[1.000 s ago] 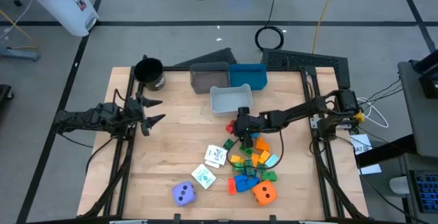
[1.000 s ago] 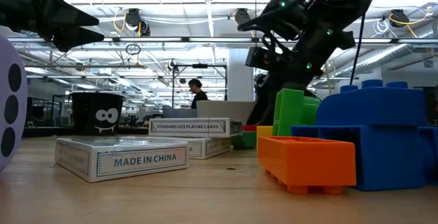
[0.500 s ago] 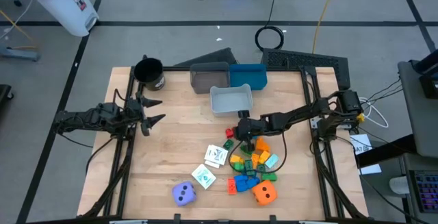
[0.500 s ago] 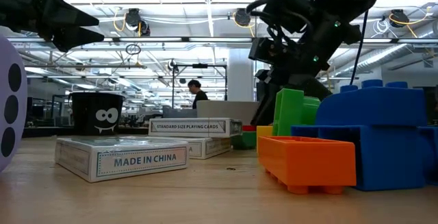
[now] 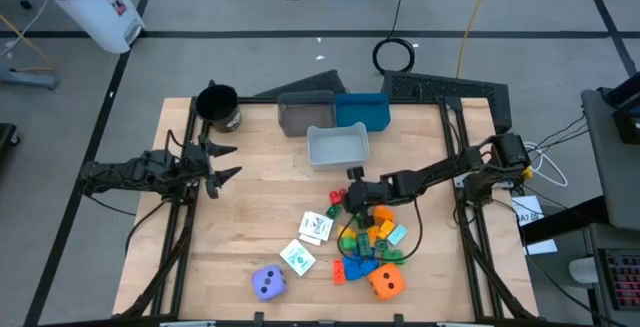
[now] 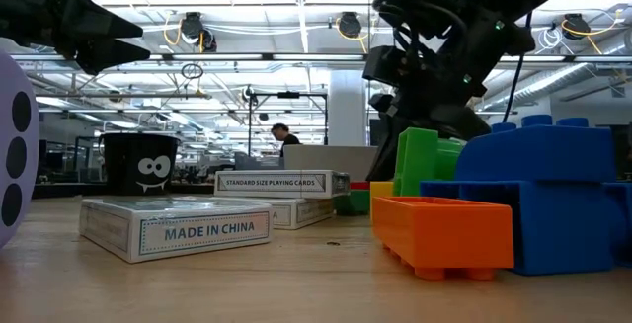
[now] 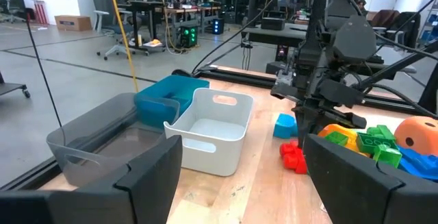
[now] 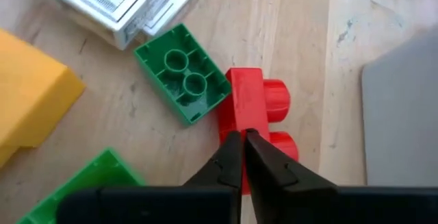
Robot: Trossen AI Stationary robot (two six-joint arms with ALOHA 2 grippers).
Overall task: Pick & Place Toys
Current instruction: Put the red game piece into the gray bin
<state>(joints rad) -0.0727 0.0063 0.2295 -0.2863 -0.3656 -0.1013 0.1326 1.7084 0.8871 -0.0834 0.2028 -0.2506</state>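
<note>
The right gripper (image 8: 243,136) was squeezed shut, its two tips pressed together right at the edge of a red block (image 8: 263,104). I could not tell if it had really caught the block. A green block (image 8: 181,80) lay touching the red one, at the edge of the toy pile (image 5: 372,237). The white bin (image 5: 312,147) sat near, likely where toys go. Far off, the left gripper (image 5: 225,162) waited wide open, holding nothing.
</note>
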